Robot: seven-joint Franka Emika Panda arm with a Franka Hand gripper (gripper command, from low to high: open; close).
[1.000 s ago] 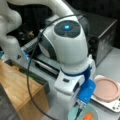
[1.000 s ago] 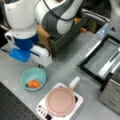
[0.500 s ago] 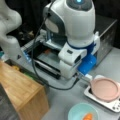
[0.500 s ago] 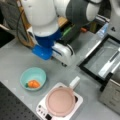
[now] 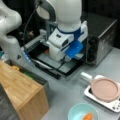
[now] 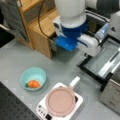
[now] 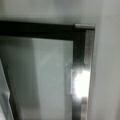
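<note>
My gripper (image 5: 57,56) hangs under the white and blue wrist, high over the open glass door (image 5: 62,65) of a dark toaster oven (image 5: 101,42). In a front view it sits between the wooden cabinet and the door (image 6: 102,58), with the blue bracket (image 6: 67,43) facing the camera. The fingers are hidden behind the hand in both front views. The wrist view shows only the door's glass pane (image 7: 42,75) and its black frame corner (image 7: 80,35), below, with no fingers in it.
A teal bowl (image 6: 31,73) holding an orange piece (image 6: 33,84) stands on the grey table. A pink pan (image 6: 60,101) rests on a white hob (image 6: 41,110). The wooden cabinet (image 5: 21,91) stands beside the oven door.
The arm has swung away from above the teal bowl to over the open oven door, and the wrist now sits higher.
</note>
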